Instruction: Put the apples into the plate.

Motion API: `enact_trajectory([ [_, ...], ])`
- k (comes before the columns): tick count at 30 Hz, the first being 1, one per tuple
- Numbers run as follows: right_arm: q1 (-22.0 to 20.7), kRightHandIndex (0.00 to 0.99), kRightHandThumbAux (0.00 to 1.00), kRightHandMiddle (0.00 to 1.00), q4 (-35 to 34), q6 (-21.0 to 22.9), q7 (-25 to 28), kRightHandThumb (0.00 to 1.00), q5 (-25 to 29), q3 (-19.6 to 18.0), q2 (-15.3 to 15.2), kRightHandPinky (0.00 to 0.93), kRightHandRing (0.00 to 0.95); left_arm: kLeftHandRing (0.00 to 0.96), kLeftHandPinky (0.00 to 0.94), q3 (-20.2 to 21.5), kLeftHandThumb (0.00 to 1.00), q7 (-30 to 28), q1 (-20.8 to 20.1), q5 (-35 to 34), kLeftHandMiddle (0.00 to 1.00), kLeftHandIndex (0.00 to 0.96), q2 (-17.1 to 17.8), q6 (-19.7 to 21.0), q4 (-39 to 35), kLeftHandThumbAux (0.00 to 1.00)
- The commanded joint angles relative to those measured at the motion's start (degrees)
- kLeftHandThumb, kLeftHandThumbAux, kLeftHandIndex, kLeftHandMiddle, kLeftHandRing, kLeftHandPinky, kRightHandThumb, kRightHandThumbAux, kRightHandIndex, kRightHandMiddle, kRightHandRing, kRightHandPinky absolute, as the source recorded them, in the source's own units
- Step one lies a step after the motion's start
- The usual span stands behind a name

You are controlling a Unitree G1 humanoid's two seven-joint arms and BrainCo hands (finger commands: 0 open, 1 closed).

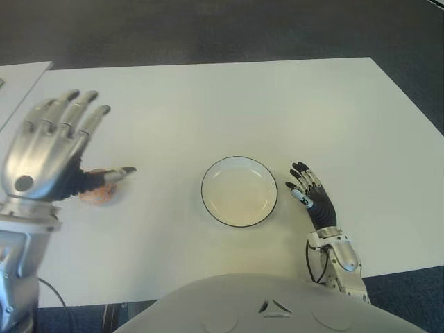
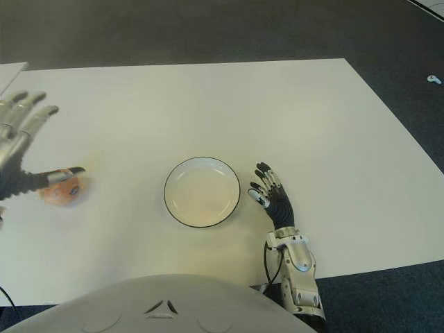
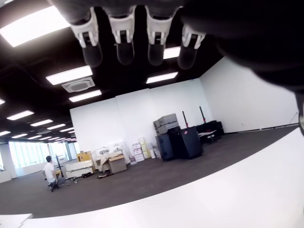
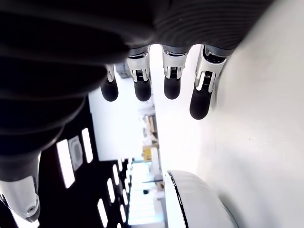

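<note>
Left hand point(image 1: 45, 152) hides part of the apple point(image 1: 97, 191)

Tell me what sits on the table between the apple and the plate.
Nothing: between the apple and the plate both eye views show only bare table.

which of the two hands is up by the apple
The left hand, fingers spread, raised over the apple left of the plate. The right hand shows right of the plate, away from the apple.
</note>
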Motion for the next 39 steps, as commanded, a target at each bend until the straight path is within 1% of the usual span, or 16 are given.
enact_trajectory([
  [1, 0.96, 0.033, 0.594, 0.0, 2.87, 1.53, -0.06, 0.198, 0.14, -0.54, 0.27, 0.0, 0.0, 0.045, 0.084, 1.35, 0.317, -1.14, 1.44, -0.95, 0.065, 0.151, 1.51, -2.51, 3.9, 0.287],
  [4, 1.03, 0.047, 0.588, 0.003, 3.03, 1.32, -0.26, 0.201, 0.07, -0.74, 0.35, 0.0, 0.0, 0.049, 0.088, 1.81, 0.322, 0.23, 2.03, -0.77, 0.067, 0.157, 3.11, -4.63, 8.71, 0.278],
  [6, 1.2, 0.055, 0.585, 0.01, 2.99, 1.32, -0.46, 0.202, -0.16, -0.85, 0.31, 0.002, 0.0, 0.05, 0.089, 1.86, 0.321, 0.8, 2.09, -0.43, 0.067, 0.157, 4.97, -6.17, 13.17, 0.274],
  [10, 1.29, 0.063, 0.583, 0.021, 2.99, 1.34, -0.68, 0.202, -0.39, -1.21, 0.24, 0.013, 0.0, 0.043, 0.077, 0.2, 0.308, 3.87, 0.83, 0.1, 0.058, 0.142, 9.1, -9.08, 25.01, 0.267],
  [12, 1.29, 0.064, 0.586, 0.025, 3.21, 1.17, -0.73, 0.2, -0.61, -1.43, 0.11, 0.012, 0.0, 0.03, 0.066, -0.12, 0.3, 4.33, 0.55, 0.05, 0.042, 0.12, 10.26, -9.61, 27.55, 0.262],
  [16, 1.15, 0.059, 0.593, 0.023, 4.09, 0.6, -0.56, 0.192, -1.39, -1.69, -0.41, 0.004, 0.0, 0.013, 0.059, -0.06, 0.289, 6.09, 0.79, 0.11, 0.019, 0.088, 12.15, -11.1, 30.32, 0.259],
  [20, 0.97, 0.051, 0.598, 0.016, 4.89, -0.01, -0.4, 0.181, -1.4, -1.95, -0.41, 0.0, 0.0, 0.002, 0.06, -0.28, 0.278, 7.98, 1.31, 0.39, 0.003, 0.053, 13.29, -12.13, 32.39, 0.261],
  [28, 0.64, 0.06, 0.595, 0.02, 5.79, -0.46, -0.36, 0.188, -1.33, -2.15, -0.34, 0.0, 0.0, 0.0, 0.057, -2.22, 0.262, 9.08, 1.93, 0.09, 0.0, 0.022, 13.48, -11.5, 34.74, 0.256],
  [33, 0.53, 0.062, 0.592, 0.024, 6.07, -0.5, -0.46, 0.192, -1.47, -2.25, -0.45, 0.0, 0.0, 0.0, 0.014, -2.99, 0.257, 9.2, 2.0, 0.05, 0.0, 0.005, 14.11, -11.56, 35.33, 0.255],
  [39, 0.18, 0.058, 0.597, 0.025, 6.95, -1.29, -0.54, 0.182, -1.78, -2.38, -0.56, 0.003, 0.0, 0.0, 0.001, -4.75, 0.255, 9.45, 1.82, 1.63, 0.0, 0.0, 16.5, -12.16, 37.01, 0.26],
])
